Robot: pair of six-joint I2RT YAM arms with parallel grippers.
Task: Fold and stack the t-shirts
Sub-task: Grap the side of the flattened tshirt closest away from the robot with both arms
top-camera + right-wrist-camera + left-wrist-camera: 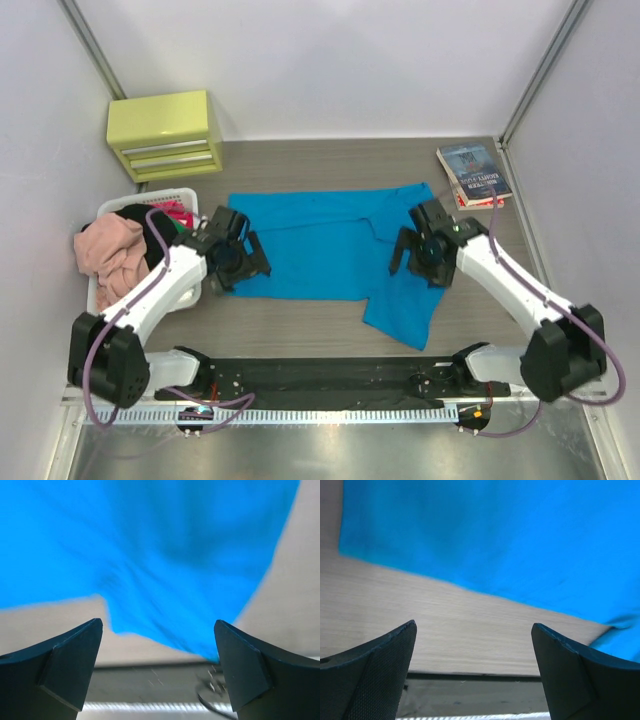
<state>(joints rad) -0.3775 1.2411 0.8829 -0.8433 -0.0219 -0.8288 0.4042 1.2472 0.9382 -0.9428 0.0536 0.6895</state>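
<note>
Turquoise cloth t-shirt (320, 250) partly folded; nothing stacked. Left hand (246, 262), right hand (420, 262) both released above it. Pink cloth shirt (108, 252) and others wait in white plastic basket (150, 197).

The turquoise t-shirt (175, 555) is blurred (right wrist view) and cut off at top.

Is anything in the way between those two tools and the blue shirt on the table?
Nothing visible does. The left tool and the right tool both hang open over opposite edges of the blue shirt. Their own cameras show only cloth and bare table between their fingers.
</note>
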